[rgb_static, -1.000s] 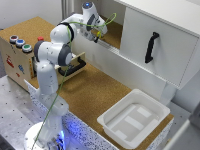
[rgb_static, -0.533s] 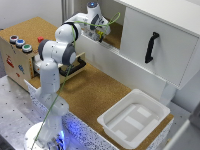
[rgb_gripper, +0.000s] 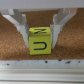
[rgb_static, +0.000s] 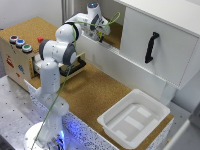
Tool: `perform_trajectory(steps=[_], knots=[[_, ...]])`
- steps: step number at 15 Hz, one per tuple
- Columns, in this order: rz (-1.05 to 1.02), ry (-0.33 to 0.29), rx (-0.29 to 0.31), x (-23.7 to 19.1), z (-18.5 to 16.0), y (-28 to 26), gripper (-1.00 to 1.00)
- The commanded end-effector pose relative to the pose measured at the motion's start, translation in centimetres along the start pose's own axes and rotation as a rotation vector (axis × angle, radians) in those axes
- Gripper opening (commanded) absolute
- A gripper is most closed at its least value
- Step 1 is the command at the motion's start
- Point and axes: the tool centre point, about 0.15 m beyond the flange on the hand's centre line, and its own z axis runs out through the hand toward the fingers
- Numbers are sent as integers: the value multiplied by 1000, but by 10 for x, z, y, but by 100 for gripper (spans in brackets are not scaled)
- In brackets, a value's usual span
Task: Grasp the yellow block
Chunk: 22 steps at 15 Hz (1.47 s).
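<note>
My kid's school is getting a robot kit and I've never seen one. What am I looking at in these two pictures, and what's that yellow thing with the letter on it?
The white jointed machine is a robot arm bolted to a table. One picture comes from a camera off to the side, showing the whole scene. The other comes from a camera on the arm's wrist, looking down past its gripper.

In the side view the arm reaches into an open compartment of a white cabinet with a black handle. On the cork surface sit a white tray and a wooden box with coloured buttons.

The yellow thing is the yellow block, marked with a U. It rests on cork between the two white fingers, which stand close on either side. Whether they already squeeze it, I cannot tell.
</note>
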Motion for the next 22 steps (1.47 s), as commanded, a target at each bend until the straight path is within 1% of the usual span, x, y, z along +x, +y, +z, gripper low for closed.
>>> perform_trajectory(steps=[1, 3, 4, 5, 6, 9, 10, 12, 15, 16, 18, 22], knots=[[-10, 18, -2, -51, -51, -12, -100], [-30, 38, 7, -86, -71, -24, -100], [-40, 30, 20, -106, -83, -32, -100], [-56, 32, 15, -123, -91, -40, -100], [-65, 29, 27, -137, -98, -45, -100], [-93, -8, 55, -182, -111, -69, -100], [-120, -12, 66, -196, -114, -80, -100], [-178, -25, 108, -220, -121, -108, -100], [-274, -63, 165, -245, -124, -148, -100], [-335, -91, 186, -256, -123, -166, -100], [-441, -118, 201, -269, -118, -193, -100], [-599, -101, 243, -263, -108, -237, -100]])
